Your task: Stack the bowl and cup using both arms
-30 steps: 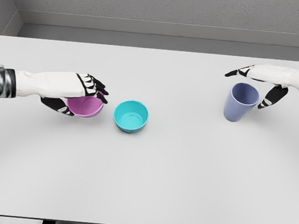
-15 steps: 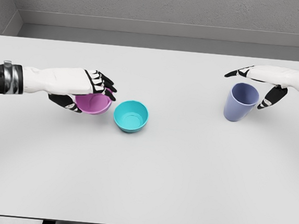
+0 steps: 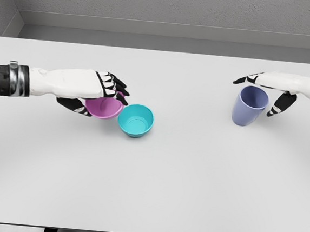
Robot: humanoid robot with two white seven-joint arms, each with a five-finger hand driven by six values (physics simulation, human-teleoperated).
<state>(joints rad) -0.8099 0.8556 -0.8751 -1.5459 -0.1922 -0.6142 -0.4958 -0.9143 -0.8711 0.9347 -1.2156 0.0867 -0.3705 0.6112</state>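
The table [image 3: 154, 186] is a wide white slab that fills most of the view. The left arm reaches in level from the left edge, and its hand [image 3: 94, 92] lies palm-down over the pink bowl [image 3: 104, 108], fingers curled over the far rim and thumb beneath, gripping it. The bowl tilts toward the right; whether it clears the table cannot be told, since the hand hides most of its rim. Its right edge meets or overlaps the rim of the teal bowl [image 3: 136, 120], which sits upright left of the table's centre. The right arm enters at the right edge (cut off at the wrist). Its hand [image 3: 271, 88] hovers spread above and just right of the purple cup [image 3: 249, 105], fingers extended, thumb pointing down beside the cup wall, holding nothing. The cup stands upright, mouth open.
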